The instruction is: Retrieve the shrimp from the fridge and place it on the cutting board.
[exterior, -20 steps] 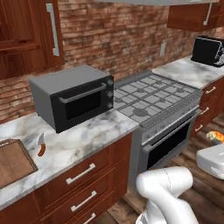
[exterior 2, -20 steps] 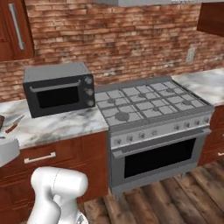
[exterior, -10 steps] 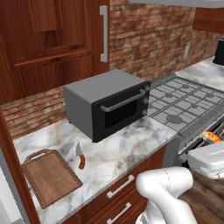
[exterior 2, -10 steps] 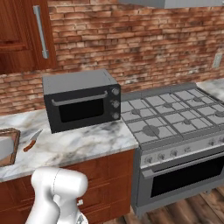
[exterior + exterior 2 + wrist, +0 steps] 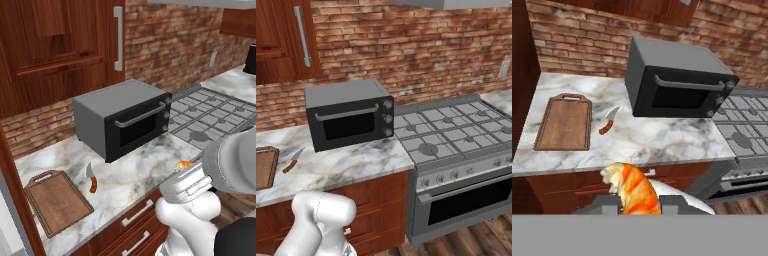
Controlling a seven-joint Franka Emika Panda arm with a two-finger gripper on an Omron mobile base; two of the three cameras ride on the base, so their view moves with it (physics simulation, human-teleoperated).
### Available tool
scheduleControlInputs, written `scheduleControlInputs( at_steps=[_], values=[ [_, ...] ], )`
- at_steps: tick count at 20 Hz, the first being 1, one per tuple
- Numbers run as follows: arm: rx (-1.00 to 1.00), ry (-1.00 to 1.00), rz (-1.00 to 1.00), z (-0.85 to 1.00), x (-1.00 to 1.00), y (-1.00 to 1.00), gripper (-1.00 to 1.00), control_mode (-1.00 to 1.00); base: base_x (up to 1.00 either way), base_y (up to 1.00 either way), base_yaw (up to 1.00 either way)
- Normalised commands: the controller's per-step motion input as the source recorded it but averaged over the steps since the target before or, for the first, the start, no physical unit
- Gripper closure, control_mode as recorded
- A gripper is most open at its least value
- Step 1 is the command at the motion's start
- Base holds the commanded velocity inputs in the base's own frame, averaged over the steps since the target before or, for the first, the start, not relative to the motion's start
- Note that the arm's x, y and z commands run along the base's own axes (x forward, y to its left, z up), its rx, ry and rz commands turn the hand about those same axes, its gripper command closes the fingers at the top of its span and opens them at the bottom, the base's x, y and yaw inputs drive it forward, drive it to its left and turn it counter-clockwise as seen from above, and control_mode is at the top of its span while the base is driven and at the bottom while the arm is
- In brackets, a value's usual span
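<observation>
While the gripper is clamped on the shrimp, you hold it off the counter for transit. The board lies bare beside the knife, ready as the drop spot.

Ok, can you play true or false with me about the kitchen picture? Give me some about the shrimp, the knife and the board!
1. The tool is shut on the shrimp. True.
2. The shrimp already lies on the cutting board. False: the board has nothing on it, and the shrimp is in the tool, off the counter's front edge.
3. A knife lies on the marble counter between the board and the toaster oven. True.
4. The toaster oven's door hangs open. False: it is closed.
5. The knife lies on the board. False: it lies beside it, on the counter.
</observation>
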Motion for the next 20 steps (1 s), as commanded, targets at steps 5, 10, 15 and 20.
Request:
scheduleControlInputs(
  at_steps=[5, 10, 15, 20],
  values=[
    [-0.06, 0.41, 0.16, -0.21, 0.01, 0.42, 1.00, -1.00, 0.00, 0.00, 0.00],
    [0.00, 0.10, 0.03, -0.36, 0.05, 0.19, 1.00, -1.00, 0.00, 0.00, 0.00],
    [0.00, 0.08, 0.01, -0.67, 0.27, 0.22, 1.00, -1.00, 0.00, 0.00, 0.00],
    [0.00, 0.04, 0.00, -0.60, 0.59, 0.44, 1.00, -1.00, 0.00, 0.00, 0.00]
  ],
)
